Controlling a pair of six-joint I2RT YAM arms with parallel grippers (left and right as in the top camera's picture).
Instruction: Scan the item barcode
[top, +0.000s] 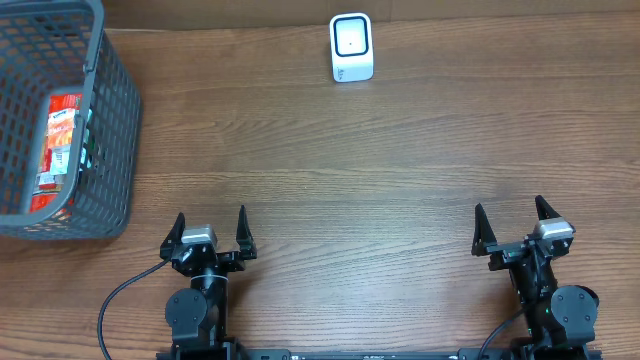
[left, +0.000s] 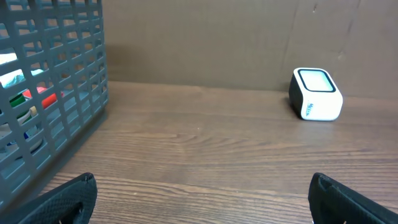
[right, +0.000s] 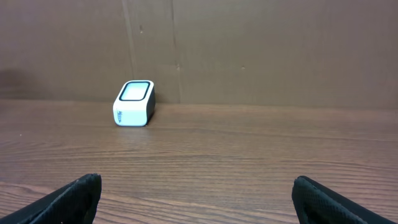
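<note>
A red and white packaged item (top: 62, 150) lies inside the grey mesh basket (top: 110, 150) at the far left; through the mesh it shows as red and white patches (left: 37, 94) in the left wrist view. The white scanner (top: 351, 48) with a dark-framed pale window stands at the back centre of the wooden table, also seen as the scanner (left: 316, 94) and the scanner (right: 134, 103) from the wrists. My left gripper (top: 210, 232) rests open near the front left, nothing between its fingers. My right gripper (top: 510, 226) rests open near the front right, also holding nothing.
The grey basket (left: 50, 93) is tall and takes up the left edge of the table. A brown wall stands behind the scanner. Bare wood table (top: 350, 170) lies between both grippers and the scanner.
</note>
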